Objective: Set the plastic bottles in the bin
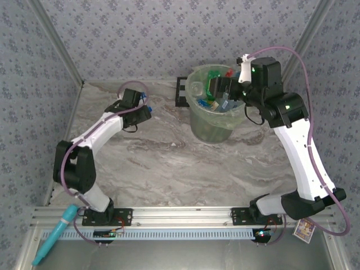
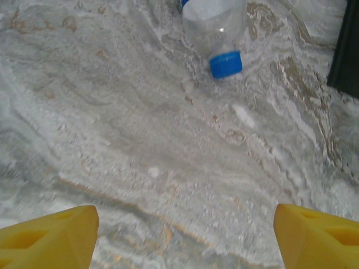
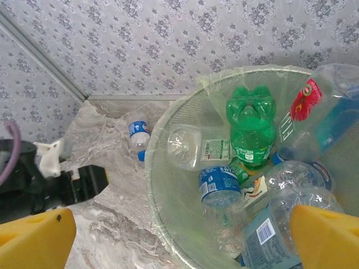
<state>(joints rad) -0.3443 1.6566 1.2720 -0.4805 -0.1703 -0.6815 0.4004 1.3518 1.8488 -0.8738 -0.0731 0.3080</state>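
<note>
Plastic bottles (image 3: 249, 129) are mostly piling up inside the bin (image 1: 212, 128), a green one and some blue-labelled ones all jumbled together. One clear blue-capped bottle (image 2: 216, 33) is lying on its side on the surface (image 1: 169, 163), left of the bin. Left pincer (image 2: 185, 235) is hanging just short of it, jaws spread with nothing between (lining up for a grab, I'm guessing). Right pincer (image 3: 179, 241) is hovering wide open and empty over the bin, probably because that's the drop spot.
</note>
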